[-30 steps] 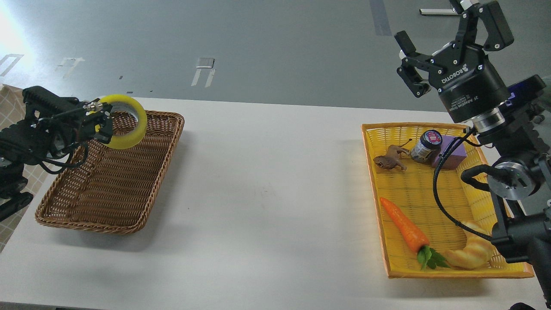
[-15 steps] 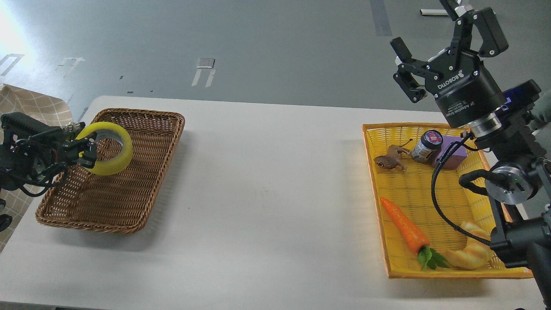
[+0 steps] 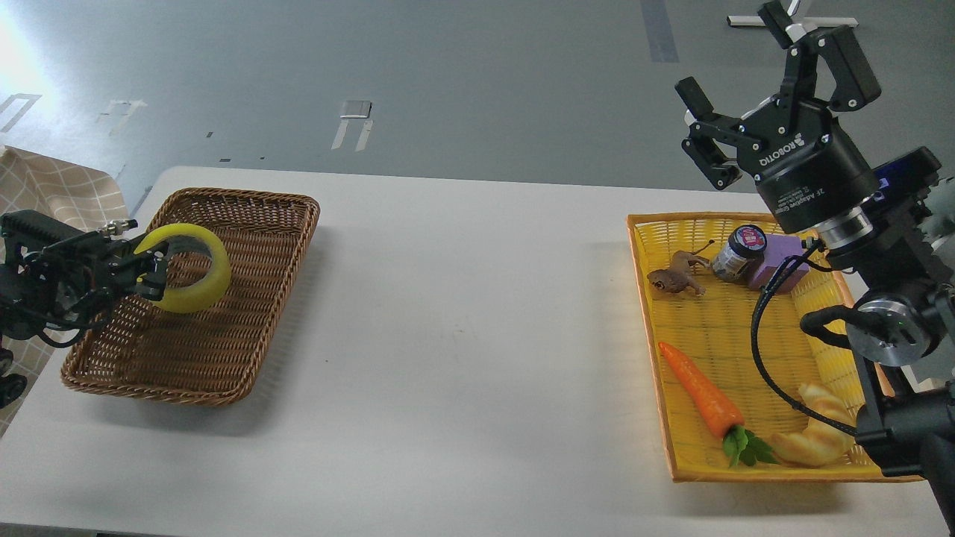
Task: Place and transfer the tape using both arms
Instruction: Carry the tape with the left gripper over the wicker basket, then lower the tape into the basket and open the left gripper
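We find the tape (image 3: pixel 188 268) held by the left claw (image 3: pixel 153 270), which pinches the roll's near-left wall, one finger inside the core opening and one outside. The roll hangs tilted over the left half of the brown basket (image 3: pixel 246 298), which sits at the surface's (image 3: pixel 462 335) left edge. We cannot tell whether the roll's lower rim touches the weave or hangs just clear of it.

The right claw (image 3: pixel 761 82) is raised above the surface's far right corner, fingers spread wide and holding nothing. Below it stands the yellow tray (image 3: pixel 675 418) along the right edge, carrying a carrot (image 3: pixel 697 388), a croissant (image 3: pixel 817 436), a long-tailed toy animal (image 3: pixel 675 280), a small jar (image 3: pixel 740 252) and a purple block (image 3: pixel 783 272).

Assessment of handling: the roll appears light and stiff, its cardboard core keeping the ring round under a pinch. The outer wound face looks smooth and glossy, so we judge it liable to slip or pivot if gripped across the outside alone. The sound hold is the one in use: through the hole, clamping the wall of the ring. A one-wall pinch lets the roll swing about the fingers, which the present tilt suggests.

For any hand-over, we would have the second claw take the opposite wall, well apart from the first, with its fingers closed before the first opens.
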`<state>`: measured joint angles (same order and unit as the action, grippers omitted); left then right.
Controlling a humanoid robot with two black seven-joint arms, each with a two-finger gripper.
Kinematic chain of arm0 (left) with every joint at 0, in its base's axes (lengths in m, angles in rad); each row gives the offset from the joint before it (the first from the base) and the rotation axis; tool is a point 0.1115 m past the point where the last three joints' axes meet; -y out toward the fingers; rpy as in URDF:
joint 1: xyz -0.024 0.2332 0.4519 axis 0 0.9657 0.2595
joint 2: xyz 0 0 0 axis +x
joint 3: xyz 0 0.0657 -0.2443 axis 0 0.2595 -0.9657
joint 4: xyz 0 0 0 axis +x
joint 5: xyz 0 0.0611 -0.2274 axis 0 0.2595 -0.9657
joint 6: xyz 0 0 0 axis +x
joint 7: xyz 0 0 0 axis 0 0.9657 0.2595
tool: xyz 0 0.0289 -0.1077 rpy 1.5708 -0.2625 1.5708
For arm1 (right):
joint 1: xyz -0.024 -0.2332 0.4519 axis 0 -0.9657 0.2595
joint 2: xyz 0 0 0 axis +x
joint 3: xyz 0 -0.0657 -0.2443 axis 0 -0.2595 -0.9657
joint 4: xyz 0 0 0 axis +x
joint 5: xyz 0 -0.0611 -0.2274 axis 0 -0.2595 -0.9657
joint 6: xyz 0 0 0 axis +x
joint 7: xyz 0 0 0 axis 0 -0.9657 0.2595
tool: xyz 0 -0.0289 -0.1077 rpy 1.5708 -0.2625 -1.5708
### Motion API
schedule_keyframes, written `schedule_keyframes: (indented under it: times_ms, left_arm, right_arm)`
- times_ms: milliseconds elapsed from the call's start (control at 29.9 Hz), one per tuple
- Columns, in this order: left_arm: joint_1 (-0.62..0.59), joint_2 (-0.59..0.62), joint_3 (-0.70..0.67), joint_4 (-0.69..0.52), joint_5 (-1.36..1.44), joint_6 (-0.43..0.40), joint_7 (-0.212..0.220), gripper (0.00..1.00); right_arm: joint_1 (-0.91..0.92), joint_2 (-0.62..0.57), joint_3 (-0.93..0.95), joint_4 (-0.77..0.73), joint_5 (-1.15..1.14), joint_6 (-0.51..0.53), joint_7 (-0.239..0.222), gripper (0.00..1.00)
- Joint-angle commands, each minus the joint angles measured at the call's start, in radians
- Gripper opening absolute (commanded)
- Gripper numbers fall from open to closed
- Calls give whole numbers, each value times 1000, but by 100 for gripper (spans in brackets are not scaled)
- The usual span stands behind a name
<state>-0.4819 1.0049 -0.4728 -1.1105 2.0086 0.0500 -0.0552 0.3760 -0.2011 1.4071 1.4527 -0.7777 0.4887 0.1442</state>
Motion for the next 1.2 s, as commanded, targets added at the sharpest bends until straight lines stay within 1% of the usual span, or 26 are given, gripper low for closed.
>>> schedule_keyframes:
  times_ms: [0, 67, 134, 200, 267, 367, 401, 534, 668, 702, 735, 768, 802, 835, 869, 935, 969, 1002, 1069, 1136, 1169]
  left_arm:
    - [3, -6, 0, 18, -21, 5, -14, 25]
    - [2, -14, 2, 26, -21, 5, -21, 28]
    - [0, -22, 2, 35, -21, 5, -49, 33]
    - [-1, -25, -6, 34, -24, 7, -63, 38]
    - [-1, -26, -6, 29, -28, 8, -69, 40]
    - [-7, -45, -3, 32, -34, 11, -69, 49]
    - [-13, -54, -1, 35, -34, 17, -69, 55]
    - [-12, -57, 0, 41, -34, 31, -74, 61]
    - [-14, -57, -6, 44, -36, 56, -74, 68]
    - [-15, -57, -10, 44, -39, 68, -75, 73]
    - [-18, -57, -12, 44, -40, 74, -77, 75]
    - [-26, -58, -13, 38, -57, 83, -90, 81]
    - [-29, -60, -13, 29, -91, 86, -121, 84]
    - [-29, -60, -13, 28, -114, 87, -141, 84]
    - [-29, -60, -13, 27, -163, 87, -184, 86]
    - [-32, -58, -13, 27, -218, 87, -227, 89]
    - [-35, -60, -15, 27, -272, 87, -263, 92]
    - [-47, -65, -17, 27, -331, 87, -291, 96]
    - [-76, -92, -17, 27, -446, 82, -317, 96]
    - [-105, -115, -17, 27, -539, 74, -327, 97]
    - [-127, -130, -14, 27, -630, 68, -328, 97]
  right_arm:
    - [0, 0, 0, 8, 0, 0, -11, 100]
    - [-3, 0, 0, 11, 0, 0, -11, 100]
    - [-9, -1, 0, 15, 0, 0, -12, 100]
    - [-15, -1, 0, 17, 0, 0, -20, 100]
    - [-22, -1, 1, 21, 0, 0, -26, 100]
    - [-31, -1, 1, 37, 0, 0, -29, 100]
    - [-32, -1, 1, 40, 0, 0, -29, 100]
    - [-34, -1, 3, 41, 0, 0, -29, 100]
    - [-38, -6, 6, 41, 0, 0, -29, 100]
    - [-39, -6, 6, 43, 0, 0, -29, 100]
    - [-39, -6, 6, 41, 0, 0, -29, 100]
    - [-39, -6, 7, 41, 0, 0, -28, 100]
    - [-37, -6, 7, 41, 0, 0, -28, 100]
    - [-37, -6, 7, 41, 0, 0, -28, 100]
    - [-37, -6, 9, 40, 0, 0, -26, 100]
    - [-34, -8, 9, 38, -2, 0, -26, 100]
    - [-32, -8, 9, 38, -2, 0, -25, 100]
    - [-32, -9, 9, 38, -2, 0, -25, 100]
    - [-28, -12, 10, 38, -2, 0, -25, 100]
    - [-23, -14, 12, 34, -2, 0, -25, 100]
    - [-20, -15, 13, 31, -2, 0, -25, 100]
